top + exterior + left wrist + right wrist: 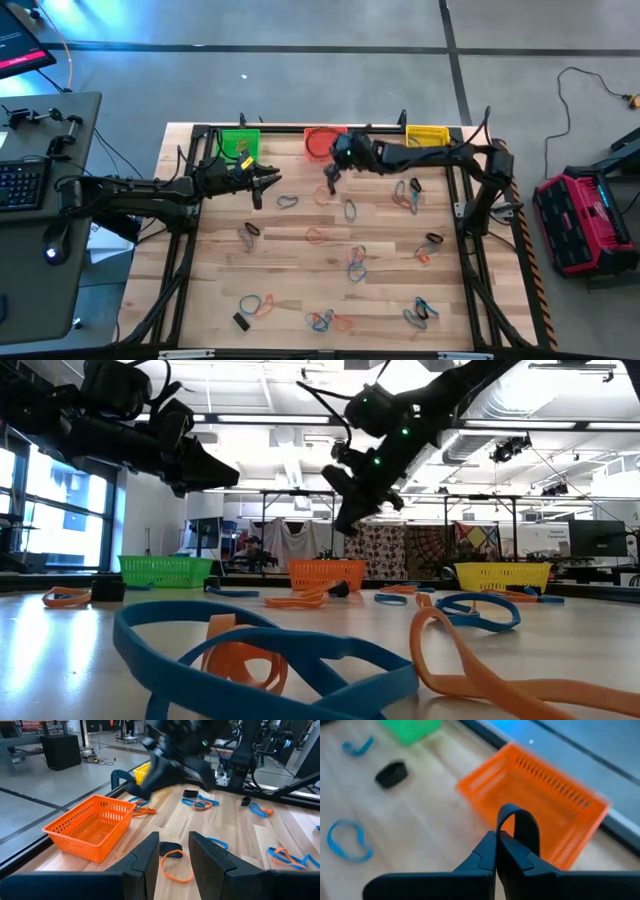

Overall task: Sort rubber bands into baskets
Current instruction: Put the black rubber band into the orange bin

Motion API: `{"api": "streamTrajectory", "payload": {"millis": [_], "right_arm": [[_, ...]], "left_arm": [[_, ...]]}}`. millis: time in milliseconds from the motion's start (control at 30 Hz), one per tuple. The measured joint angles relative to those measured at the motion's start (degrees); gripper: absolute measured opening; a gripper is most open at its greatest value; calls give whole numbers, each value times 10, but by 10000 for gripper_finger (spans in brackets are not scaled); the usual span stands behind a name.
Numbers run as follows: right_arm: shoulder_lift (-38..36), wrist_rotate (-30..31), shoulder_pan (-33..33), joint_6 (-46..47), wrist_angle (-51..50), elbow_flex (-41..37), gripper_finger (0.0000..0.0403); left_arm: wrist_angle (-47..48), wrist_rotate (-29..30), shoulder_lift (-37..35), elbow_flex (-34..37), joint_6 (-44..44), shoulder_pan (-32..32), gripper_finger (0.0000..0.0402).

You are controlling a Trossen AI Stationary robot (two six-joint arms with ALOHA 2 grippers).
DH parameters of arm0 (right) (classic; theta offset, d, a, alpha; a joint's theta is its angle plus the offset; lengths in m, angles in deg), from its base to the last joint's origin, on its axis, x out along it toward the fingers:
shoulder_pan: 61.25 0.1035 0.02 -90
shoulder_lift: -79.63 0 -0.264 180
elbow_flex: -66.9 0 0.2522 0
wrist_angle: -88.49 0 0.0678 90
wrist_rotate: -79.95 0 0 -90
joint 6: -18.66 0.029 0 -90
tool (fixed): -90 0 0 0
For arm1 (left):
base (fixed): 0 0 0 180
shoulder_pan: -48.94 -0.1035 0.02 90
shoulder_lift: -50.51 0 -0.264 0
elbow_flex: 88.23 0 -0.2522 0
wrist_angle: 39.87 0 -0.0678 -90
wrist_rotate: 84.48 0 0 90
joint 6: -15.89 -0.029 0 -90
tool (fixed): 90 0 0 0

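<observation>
We find the orange basket open from above. The right claw, pinching a black rubber band, hangs just before it. The left claw occupies the counter near the green basket. The yellow basket stands unobstructed.

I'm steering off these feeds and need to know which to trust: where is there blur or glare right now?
Right wrist view: the orange basket and tabletop are smeared by motion, while the right hand, pinching a black rubber band, stays sharp. Left wrist view: the other arm is blurred. Low view: nearest blue band is soft, ceiling lights glare. High view: crisp and evenly lit.
</observation>
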Motion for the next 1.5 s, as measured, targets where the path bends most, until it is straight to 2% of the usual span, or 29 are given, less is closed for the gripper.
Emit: {"api": "streamTrajectory", "payload": {"millis": [167,333,633,933,1133,1500], "right_arm": [[10,-36,-48,-30,-25,54,0],[62,-50,-77,-48,-112,132,0],[166,-53,-82,-43,-244,291,0],[253,-53,-82,-15,-310,385,0],[297,-53,-86,5,-347,426,0],[316,-72,-98,29,-350,428,0]], "left_arm": [[0,7,0,0,0,0,99],[-1,8,0,0,-1,0,99],[-3,8,0,0,-2,0,99],[-4,8,0,0,-2,1,99],[-3,8,0,0,-1,1,99],[-3,8,0,0,-2,2,99]]}}
